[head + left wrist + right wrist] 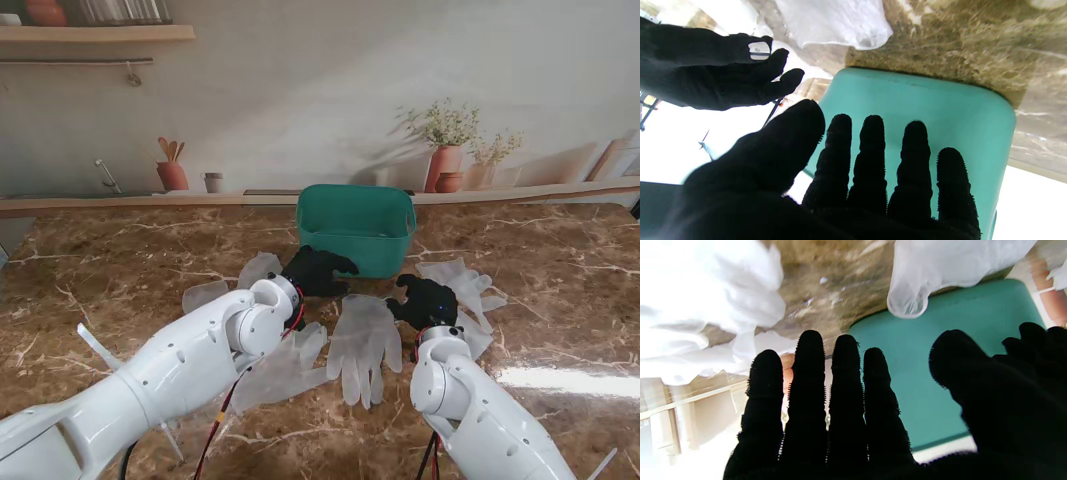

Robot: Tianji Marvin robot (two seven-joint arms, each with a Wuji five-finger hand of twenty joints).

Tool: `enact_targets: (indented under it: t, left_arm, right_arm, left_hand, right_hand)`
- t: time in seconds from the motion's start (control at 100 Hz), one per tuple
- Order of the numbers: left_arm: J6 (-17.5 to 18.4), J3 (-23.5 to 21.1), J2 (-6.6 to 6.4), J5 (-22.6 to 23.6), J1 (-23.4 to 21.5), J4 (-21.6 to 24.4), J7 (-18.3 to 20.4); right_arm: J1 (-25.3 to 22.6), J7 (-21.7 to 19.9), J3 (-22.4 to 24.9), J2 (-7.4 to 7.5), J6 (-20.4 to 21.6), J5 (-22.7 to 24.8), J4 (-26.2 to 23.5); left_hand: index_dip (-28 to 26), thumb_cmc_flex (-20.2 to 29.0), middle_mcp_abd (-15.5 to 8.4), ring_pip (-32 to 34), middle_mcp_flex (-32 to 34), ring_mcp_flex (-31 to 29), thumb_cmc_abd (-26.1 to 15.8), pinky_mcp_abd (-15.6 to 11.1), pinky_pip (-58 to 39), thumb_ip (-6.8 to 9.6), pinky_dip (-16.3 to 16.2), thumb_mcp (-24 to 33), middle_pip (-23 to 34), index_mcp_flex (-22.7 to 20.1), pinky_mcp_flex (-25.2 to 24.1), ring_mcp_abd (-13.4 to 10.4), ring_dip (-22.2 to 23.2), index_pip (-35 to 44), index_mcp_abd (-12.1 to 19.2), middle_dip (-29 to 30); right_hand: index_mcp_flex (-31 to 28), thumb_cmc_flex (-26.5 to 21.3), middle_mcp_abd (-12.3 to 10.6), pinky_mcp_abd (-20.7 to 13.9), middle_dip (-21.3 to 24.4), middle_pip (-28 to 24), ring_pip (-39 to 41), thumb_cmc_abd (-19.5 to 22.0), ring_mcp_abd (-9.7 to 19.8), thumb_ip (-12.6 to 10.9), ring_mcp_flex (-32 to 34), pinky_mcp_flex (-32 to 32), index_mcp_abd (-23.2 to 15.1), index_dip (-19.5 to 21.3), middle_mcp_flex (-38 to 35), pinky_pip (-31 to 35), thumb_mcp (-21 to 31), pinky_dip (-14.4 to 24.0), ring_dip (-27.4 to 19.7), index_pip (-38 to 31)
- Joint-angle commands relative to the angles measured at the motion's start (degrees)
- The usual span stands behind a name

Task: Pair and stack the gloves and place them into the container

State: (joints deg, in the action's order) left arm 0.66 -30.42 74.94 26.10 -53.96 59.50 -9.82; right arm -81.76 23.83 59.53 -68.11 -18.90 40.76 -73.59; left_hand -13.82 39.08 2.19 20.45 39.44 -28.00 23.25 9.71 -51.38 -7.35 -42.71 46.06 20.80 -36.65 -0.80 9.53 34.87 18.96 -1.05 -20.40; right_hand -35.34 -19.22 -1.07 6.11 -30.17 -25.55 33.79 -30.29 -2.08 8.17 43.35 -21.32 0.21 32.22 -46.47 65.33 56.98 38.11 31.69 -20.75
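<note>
Centre frame, a green container [355, 228] stands behind translucent gloves [365, 345] scattered flat on the marble table [120, 270]. The left hand [318, 270] and right hand [428, 300] hover spread, seemingly holding nothing. The thin, limp gloves may bunch or slide under a pinch, spoiling alignment.

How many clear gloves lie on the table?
6, as far as shows: two left of the left hand, one by the left arm, one in the middle, two by the right hand. Overlaps may hide more.
</note>
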Motion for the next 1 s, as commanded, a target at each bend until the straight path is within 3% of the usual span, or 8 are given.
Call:
enact_targets:
  t: [0.0, 0.21, 0.33, 0.45, 0.54, 0.64, 0.95, 0.99]
  left_arm:
    - [0.1, -1.3, -1.81, 1.3, -1.4, 3.1, 0.3]
    - [3.8, -10.0, -8.6, 7.8, -9.0, 15.5, 8.0]
    - [9.4, -18.0, -11.99, 12.4, -16.0, 22.2, 13.0]
    - [17.1, -26.3, -14.38, 16.8, -23.1, 27.4, 17.3]
    - [21.5, -32.4, -15.72, 18.6, -28.3, 31.1, 21.5]
    - [25.4, -37.5, -16.57, 18.7, -33.2, 33.4, 24.6]
    - [32.1, -49.8, -17.42, 23.2, -47.2, 38.3, 26.2]
    - [32.7, -51.0, -17.42, 24.2, -48.5, 38.7, 26.0]
  right_arm:
    - [-2.1, -0.1, 1.4, 0.47, 0.7, 1.2, -2.5]
    - [-7.9, -0.3, 5.1, 1.48, 3.7, 4.5, -9.8]
    - [-10.6, 0.3, 6.0, 1.61, 4.9, 5.3, -12.9]
    - [-12.1, 0.6, 6.2, 1.74, 5.7, 6.0, -14.6]
    - [-12.7, 0.5, 6.1, 1.85, 5.9, 6.5, -15.6]
    - [-13.2, 0.4, 6.0, 1.93, 5.9, 6.9, -16.1]
    - [-13.6, -0.5, 4.6, 1.96, 4.5, 6.9, -17.4]
    - [-13.5, -0.6, 4.2, 1.93, 4.4, 6.8, -17.5]
  left_hand:
    - [0.7, -1.4, -0.1, -0.7, -2.1, 1.6, -1.4, -1.0, 1.3, 1.58, 1.0, -0.1, -0.1, 1.8, -1.5, -1.5, -0.8, -1.0, 0.3, 0.8]
    - [-2.1, -2.0, -0.8, 1.0, -0.6, 0.5, 1.5, 0.1, 1.2, 0.92, 1.2, -0.5, 0.9, -1.2, -1.7, -1.4, 0.4, 4.6, 3.5, -0.6]
    - [-6.2, -2.8, -1.6, 1.3, -1.1, 1.0, 4.0, 0.2, 2.1, 0.65, 0.8, -0.8, 1.5, 0.0, -2.3, -1.2, 2.6, 11.7, 5.3, -3.6]
    - [-13.2, 0.1, -2.8, 0.3, -1.8, 2.4, 8.4, -0.4, 4.3, -3.61, 0.6, -3.7, 1.9, 0.6, -3.5, -2.3, 3.1, 19.9, 10.4, -6.1]
    - [-12.7, 0.8, -3.2, -1.4, -3.1, 4.6, 8.5, -1.2, 8.7, -3.5, 2.0, -3.8, 0.7, 0.6, -3.6, -3.2, 2.4, 19.3, 11.6, -6.3]
    - [-10.6, -1.7, -3.2, -3.3, -6.1, 8.1, 7.6, -2.5, 15.2, 0.25, 2.7, 1.3, -0.8, 2.1, -3.6, -4.1, 1.5, 15.3, 10.8, -5.8]
    - [-10.1, 0.6, -3.8, -5.8, -12.0, 14.4, 9.3, -4.8, 24.9, 0.26, 0.3, 3.6, -2.6, 3.2, -4.6, -5.7, -0.6, 15.2, 13.2, -3.2]
    - [-9.7, 0.6, -3.9, -5.7, -12.7, 14.8, 9.7, -4.9, 27.7, 0.13, -3.1, 3.9, -2.4, 3.3, -4.1, -5.8, -1.1, 14.8, 13.3, -2.2]
  right_hand:
    - [2.0, 3.0, 0.1, -1.0, 2.0, 0.7, -2.6, 0.5, 1.1, -2.6, -2.5, 1.9, 0.5, -0.3, 2.7, -3.4, -0.8, -1.6, -2.3, 0.9]
    - [1.3, 2.7, 0.1, -0.6, 4.3, 1.8, -6.0, -0.2, 0.8, -2.6, -2.7, 2.4, -0.1, -0.7, 2.7, -6.3, -1.1, -2.7, -4.4, 0.5]
    - [1.0, 2.6, 0.2, -0.6, 4.7, 2.2, -6.7, -0.3, 0.7, -2.6, -2.7, 2.5, -0.2, -0.9, 2.5, -6.9, -1.2, -2.9, -4.7, 0.5]
    - [1.0, 2.6, 0.2, -0.5, 4.8, 2.4, -7.2, -0.4, 0.7, -2.7, -2.5, 2.5, -0.3, -1.1, 2.3, -7.1, -1.3, -2.9, -4.9, 0.7]
    - [1.0, 2.6, 0.1, -0.4, 4.9, 2.6, -7.4, -0.3, 0.7, -2.7, -2.6, 2.5, -0.3, -1.2, 2.3, -7.2, -1.4, -2.9, -4.9, 0.8]
    - [1.2, 2.6, 0.1, -0.4, 4.9, 2.7, -7.6, -0.4, 0.8, -2.7, -2.7, 2.5, -0.3, -1.3, 2.4, -7.3, -1.3, -3.0, -4.9, 0.9]
    - [1.3, 2.5, 0.2, -0.4, 4.8, 2.7, -7.7, -0.3, 0.7, -2.7, -2.8, 2.6, -0.3, -1.6, 2.6, -7.7, -1.1, -3.0, -4.8, 1.0]
    - [1.3, 2.4, 0.2, -0.4, 4.7, 2.7, -7.8, -0.3, 0.8, -2.7, -2.8, 2.6, -0.3, -1.6, 2.6, -7.7, -1.0, -3.0, -4.8, 1.0]
